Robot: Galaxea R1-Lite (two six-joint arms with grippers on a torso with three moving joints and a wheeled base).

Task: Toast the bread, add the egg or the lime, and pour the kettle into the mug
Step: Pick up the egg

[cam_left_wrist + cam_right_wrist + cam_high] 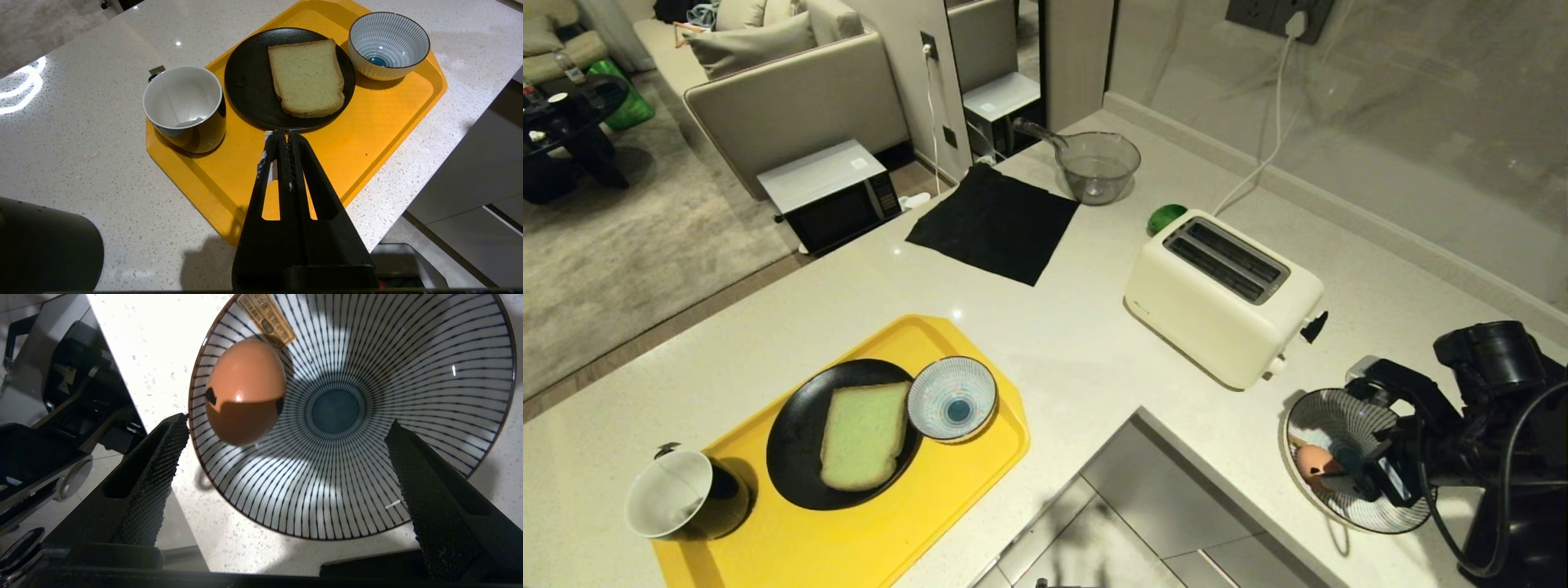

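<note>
Mug at the yellow tray's left corner, bread on its black plate, my left claw shut above the tray, lime behind the toaster, egg in the striped bowl, my right claw wide open over it, holding nothing.

White speckled countertop carried a yellow tray at the near left edge, a black cloth farther back, and a clear glass bowl just beyond the cloth. Cream toaster sat right of centre, the lime close behind it. A large striped bowl rested near the right edge.
</note>
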